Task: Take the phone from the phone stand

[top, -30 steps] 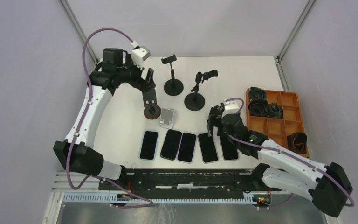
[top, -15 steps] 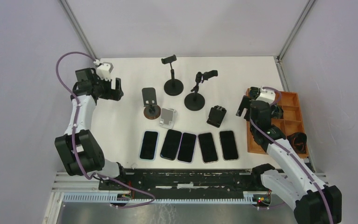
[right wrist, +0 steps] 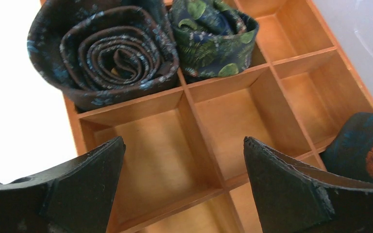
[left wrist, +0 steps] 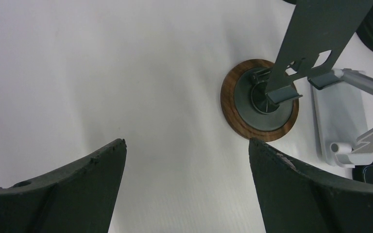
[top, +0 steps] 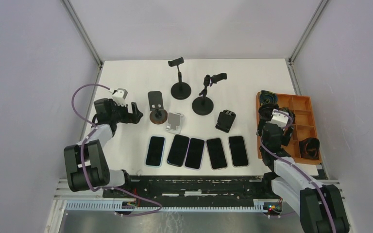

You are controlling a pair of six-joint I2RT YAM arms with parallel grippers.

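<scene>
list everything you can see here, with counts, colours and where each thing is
phones: 5, dark screens, flat in a row at the table's near edge
tall clamp stands: 2, black, far middle of the table, no phone in either
wood-base stand: 1, dark plate on a round brown base, left of centre
silver stand: 1, silver, beside the wood-base stand, just behind the phone row
small stand: 1, black, behind the right end of the phone row
tray: 1, orange wood with compartments, right edge of the table
rolled ties: at least 3 visible, dark patterned, in the tray
table: 1, white
left fingers: 2, black, open, left of the wood-base stand
right fingers: 2, black, open, over the tray
</scene>
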